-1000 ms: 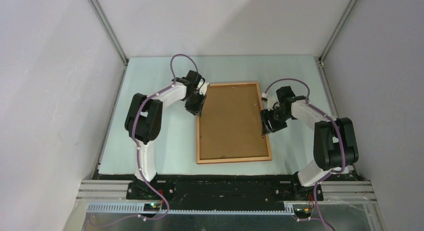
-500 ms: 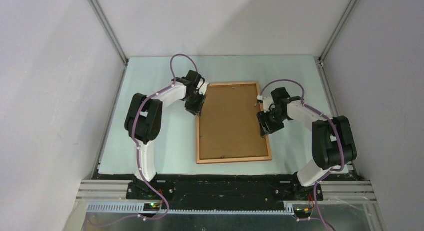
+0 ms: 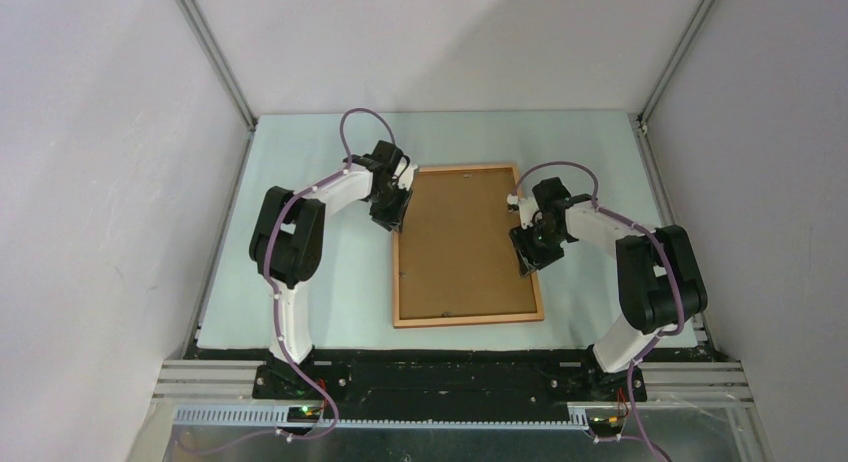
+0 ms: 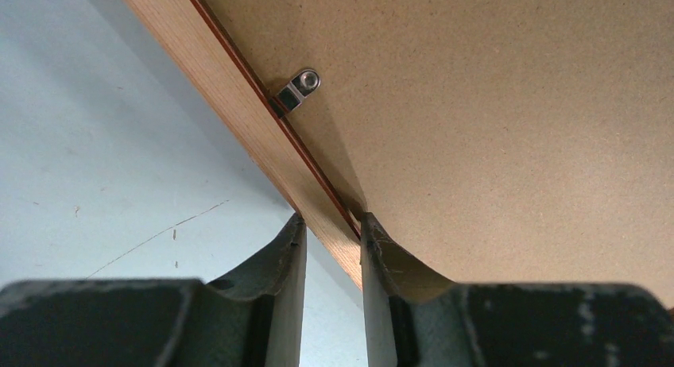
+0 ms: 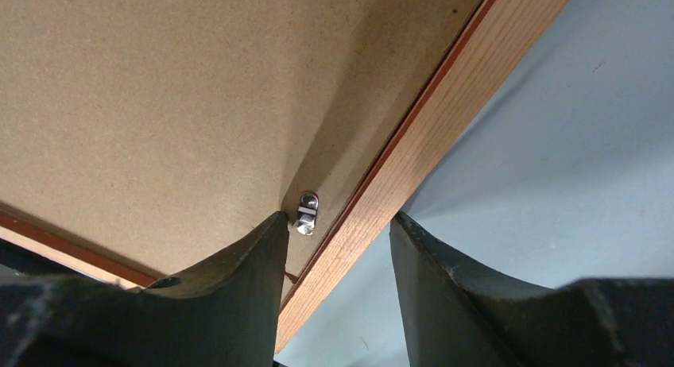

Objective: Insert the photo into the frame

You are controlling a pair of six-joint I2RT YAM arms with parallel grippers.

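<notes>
From above, we saw the frame (image 3: 468, 318) lying back-up at mid-tabletop (image 3: 350, 302), its brown backing board (image 3: 462, 242) showing. The left jaws were at its 9 o'clock rail and the right jaws at 3 o'clock. At the left wrist, the jaws were nearly closed, pinching the rail, with a metal clip (image 4: 299, 89) at 12 o'clock. At the right wrist, the jaws stood partly open astride the rail, gripping nothing.

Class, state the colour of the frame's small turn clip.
Shiny silver metal clip; clearest in left wrist view.
</notes>
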